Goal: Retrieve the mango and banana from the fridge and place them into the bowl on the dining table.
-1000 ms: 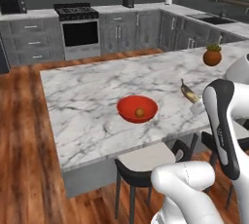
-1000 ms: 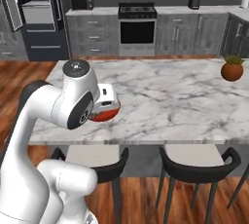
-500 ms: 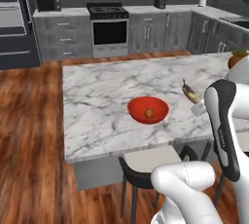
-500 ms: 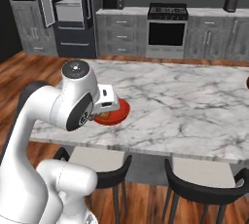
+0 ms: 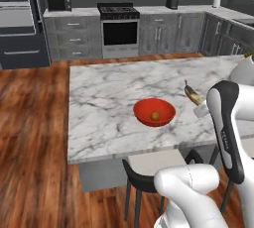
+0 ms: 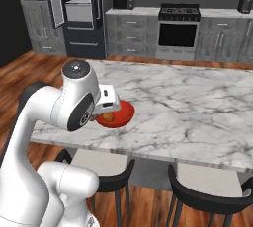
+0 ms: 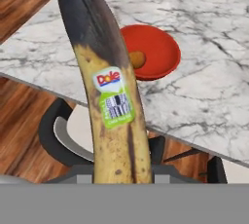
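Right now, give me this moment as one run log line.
gripper: shut on banana | mango: in red bowl | bowl: on marble dining table | banana: not yet in bowl

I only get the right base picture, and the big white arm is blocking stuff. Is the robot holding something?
Observer: Yes. In the hand view the end effector is shut on the banana.
Operator: Is the banana over the red bowl?
Observer: Not yet. In the left base view it is held off to one side of the bowl, above the dining table.
Operator: Is it a nice yellow banana?
Observer: Not all of it. The hand view shows a dark end and a Dole sticker on its yellow part.
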Available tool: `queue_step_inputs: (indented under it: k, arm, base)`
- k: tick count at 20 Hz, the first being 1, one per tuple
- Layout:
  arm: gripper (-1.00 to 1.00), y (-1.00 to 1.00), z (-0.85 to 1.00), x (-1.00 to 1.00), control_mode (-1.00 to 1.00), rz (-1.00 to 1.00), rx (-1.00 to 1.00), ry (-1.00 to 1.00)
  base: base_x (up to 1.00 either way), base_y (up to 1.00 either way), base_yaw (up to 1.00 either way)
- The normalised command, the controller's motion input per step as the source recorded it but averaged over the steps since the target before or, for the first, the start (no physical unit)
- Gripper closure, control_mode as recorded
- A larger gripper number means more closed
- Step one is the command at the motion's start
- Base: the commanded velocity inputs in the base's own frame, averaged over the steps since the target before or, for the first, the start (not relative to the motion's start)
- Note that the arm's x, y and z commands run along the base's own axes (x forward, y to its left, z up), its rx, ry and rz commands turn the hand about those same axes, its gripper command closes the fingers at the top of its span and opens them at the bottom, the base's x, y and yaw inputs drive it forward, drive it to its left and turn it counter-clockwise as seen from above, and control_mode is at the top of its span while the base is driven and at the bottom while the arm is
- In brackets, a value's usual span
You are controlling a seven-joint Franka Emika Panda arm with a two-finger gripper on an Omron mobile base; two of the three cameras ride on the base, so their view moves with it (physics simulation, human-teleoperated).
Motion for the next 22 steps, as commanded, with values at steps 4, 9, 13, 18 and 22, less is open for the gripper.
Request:
queue_step_inputs:
  k: [4,9,13,18,22]
  arm:
    - [1.0,0.14,-0.12,0.52,-1.0,0.02,0.0,0.04]
    - [1.0,0.12,-0.22,0.77,-1.0,0.02,0.0,0.08]
    - [1.0,0.02,-0.34,0.67,-1.0,0.0,0.0,0.06]
    - [1.0,0.0,-0.4,0.52,-1.0,0.0,0.0,0.02]
    - [1.0,0.0,-0.4,0.47,-1.0,0.0,0.0,0.0]
  base:
    - [0.16,0.06,0.01]
    - [0.0,0.0,0.0]
    - [0.0,0.0,0.0]
    - [0.0,0.0,0.0]
    - [0.0,0.0,0.0]
